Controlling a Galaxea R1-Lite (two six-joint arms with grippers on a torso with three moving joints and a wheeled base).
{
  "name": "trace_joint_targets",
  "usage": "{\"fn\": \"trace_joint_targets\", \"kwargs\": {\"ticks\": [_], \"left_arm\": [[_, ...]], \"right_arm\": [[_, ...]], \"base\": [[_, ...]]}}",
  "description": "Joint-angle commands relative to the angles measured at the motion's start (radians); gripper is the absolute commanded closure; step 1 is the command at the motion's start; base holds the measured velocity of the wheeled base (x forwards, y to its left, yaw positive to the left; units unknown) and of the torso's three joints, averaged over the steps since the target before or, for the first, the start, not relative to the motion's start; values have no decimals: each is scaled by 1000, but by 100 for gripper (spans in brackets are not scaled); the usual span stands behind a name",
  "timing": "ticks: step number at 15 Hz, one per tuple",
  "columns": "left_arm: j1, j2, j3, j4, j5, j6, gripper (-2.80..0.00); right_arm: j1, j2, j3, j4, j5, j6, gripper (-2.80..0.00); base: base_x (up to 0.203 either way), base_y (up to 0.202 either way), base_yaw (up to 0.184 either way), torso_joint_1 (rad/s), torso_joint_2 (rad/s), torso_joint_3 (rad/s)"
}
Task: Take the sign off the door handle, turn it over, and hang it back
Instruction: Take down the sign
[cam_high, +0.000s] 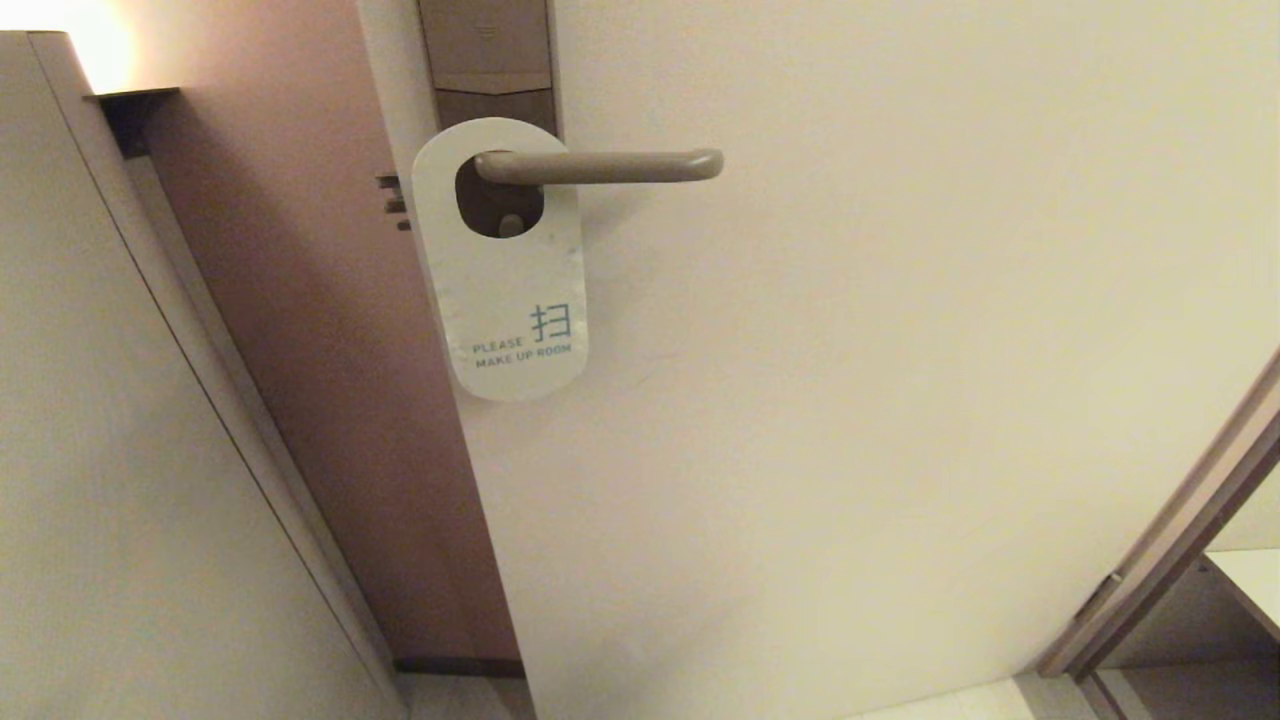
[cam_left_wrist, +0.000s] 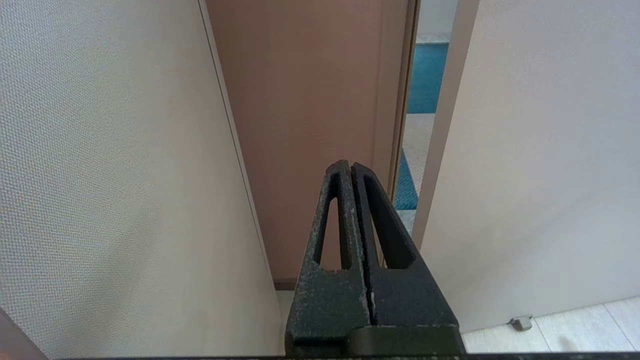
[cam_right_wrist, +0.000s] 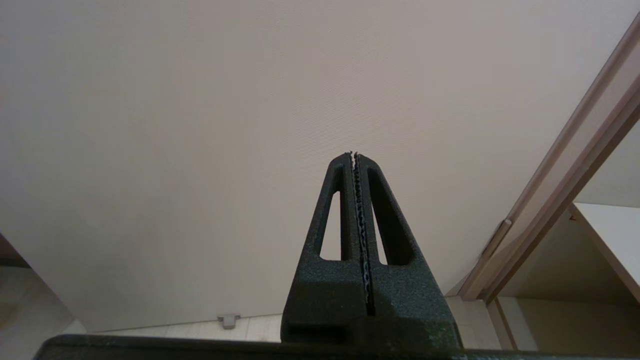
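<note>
sign (cam_high: 510, 290): hangs on the door handle (cam_high: 600, 166), lever passes through its oval hole. White side faces me, blue print "PLEASE MAKE UP ROOM" near the lower rounded end. Card hangs slightly tilted, flat against the door.
door handle: horizontal beige-bronze lever, rounded free end points to my right, root sits on a tall brown lock plate (cam_high: 490, 60). Keyhole shows through the sign's hole.
door (cam_high: 850, 400): pale panel, stands ajar; brown door edge and frame to its left, textured wall (cam_high: 120, 450) further left.
my left claw (cam_left_wrist: 350, 167): fingers pressed together, nothing between them. Low down, aimed at the gap between the wall and the door edge; blue carpet shows through the gap. Not in the head view.
my right claw (cam_right_wrist: 354, 156): fingers pressed together, toothed pads meshed, holds nothing. Low down, facing the plain door panel, well apart from the sign. Not in the head view.
floor: small door stop (cam_right_wrist: 228, 320) at the door's foot, seen from both wrists.
</note>
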Motion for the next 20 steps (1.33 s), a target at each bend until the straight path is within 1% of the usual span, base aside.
{"fn": "trace_joint_targets", "kwargs": {"ticks": [1,5,7,9,12,14,15,17,20], "left_arm": [[0,-1,0,0,0,0,0],[0,-1,0,0,0,0,0],[0,-1,0,0,-9,23,0],[0,-1,0,0,-2,10,0],[0,-1,0,1,-3,11,0],[0,-1,0,-21,-10,27,0],[-2,-1,-12,-33,-13,23,0],[-4,9,-65,-12,-28,21,0],[-5,107,-156,7,-33,18,0]], "right_arm": [[-1,1,0,0,0,-1,0],[0,1,0,0,0,-1,0],[-1,1,0,0,0,-1,0],[-1,1,0,0,0,-1,0],[-1,1,0,0,0,-1,0],[0,1,0,0,0,-1,0],[0,1,0,0,0,-1,0],[0,1,0,0,0,-1,0],[0,1,0,0,0,-1,0]], "base": [[0,0,0,0,0,0],[0,0,0,0,0,0],[0,0,0,0,0,0],[0,0,0,0,0,0],[0,0,0,0,0,0],[0,0,0,0,0,0],[0,0,0,0,0,0],[0,0,0,0,0,0],[0,0,0,0,0,0]]}}
